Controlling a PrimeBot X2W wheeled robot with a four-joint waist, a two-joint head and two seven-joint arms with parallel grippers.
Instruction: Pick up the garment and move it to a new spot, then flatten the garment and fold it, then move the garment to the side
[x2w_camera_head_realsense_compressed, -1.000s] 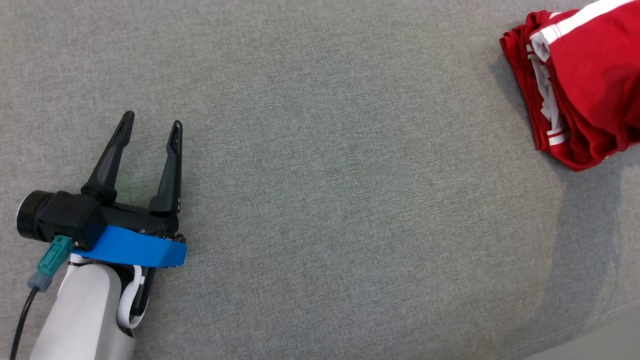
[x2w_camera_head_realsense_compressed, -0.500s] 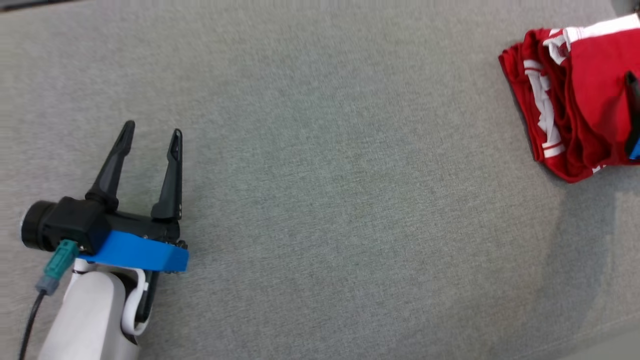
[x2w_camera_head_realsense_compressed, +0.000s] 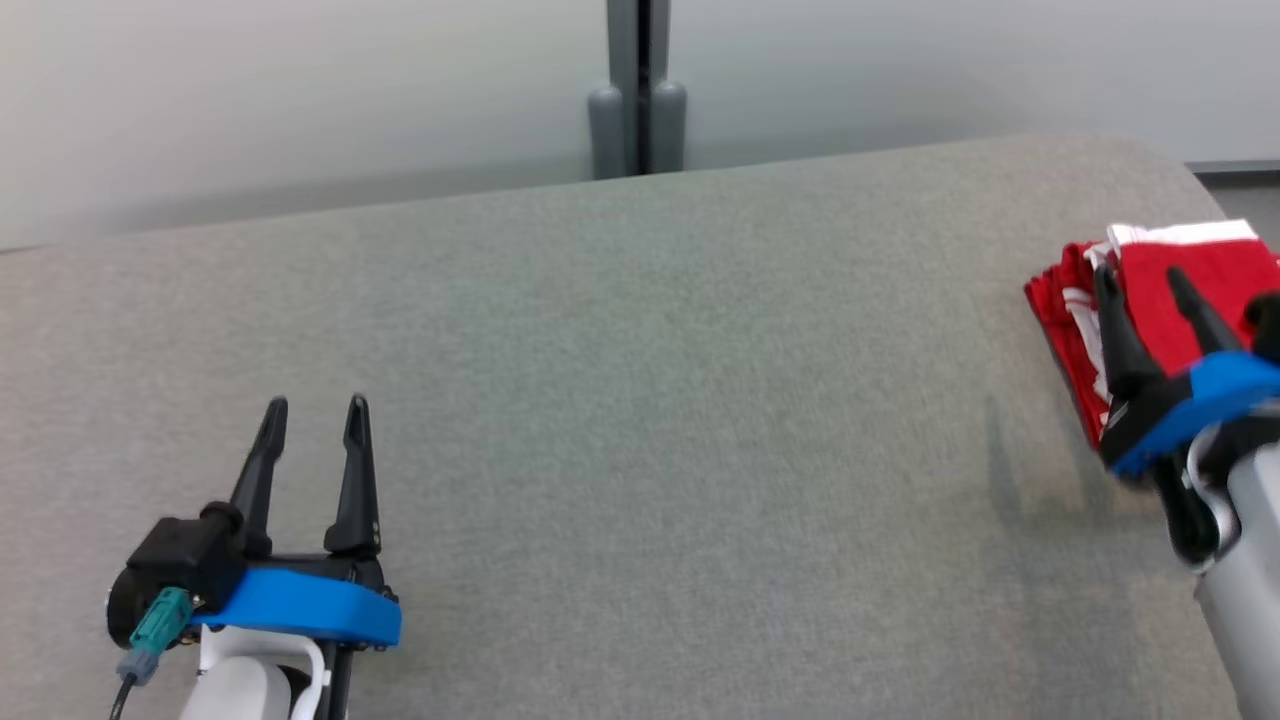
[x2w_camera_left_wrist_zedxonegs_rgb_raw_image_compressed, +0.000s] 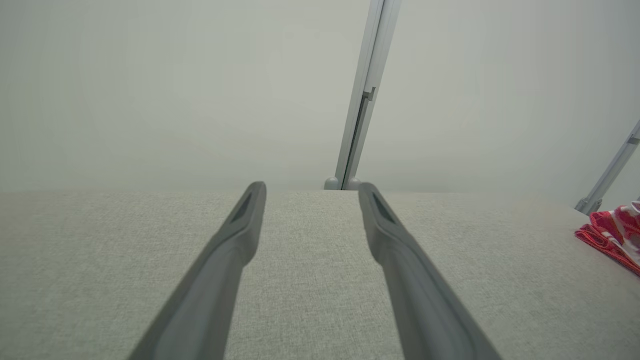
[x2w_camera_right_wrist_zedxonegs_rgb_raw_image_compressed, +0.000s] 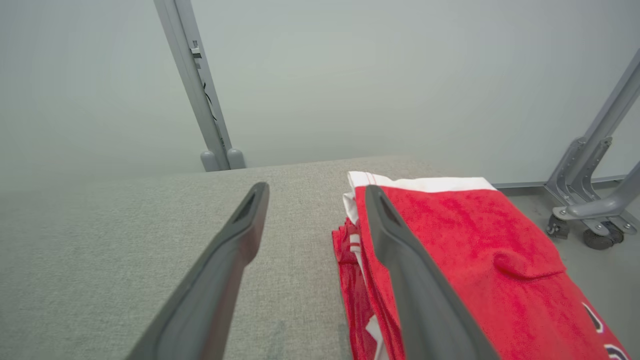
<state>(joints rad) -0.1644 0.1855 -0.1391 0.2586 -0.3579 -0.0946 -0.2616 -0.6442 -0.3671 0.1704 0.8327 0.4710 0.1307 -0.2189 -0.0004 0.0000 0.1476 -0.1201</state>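
At the far right edge of the grey woven surface (x2w_camera_head_realsense_compressed: 680, 400): one garment (x2w_camera_head_realsense_compressed: 1225, 268), red knit with white bands, soft and limp, folded into a thick layered stack. The last step, moving it aside, is judged as good as done. Right gripper (x2w_camera_head_realsense_compressed: 1140, 272) poised over its edge, fingers (x2w_camera_head_realsense_compressed: 1120, 340) spread and empty; left gripper (x2w_camera_head_realsense_compressed: 316, 403) well apart, likewise released. Next move calls for drawing clear without snagging the top layer.

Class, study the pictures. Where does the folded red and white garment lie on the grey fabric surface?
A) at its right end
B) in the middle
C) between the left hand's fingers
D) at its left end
A: the folded red and white garment lies at the right end of the grey fabric surface, beside the open right hand.
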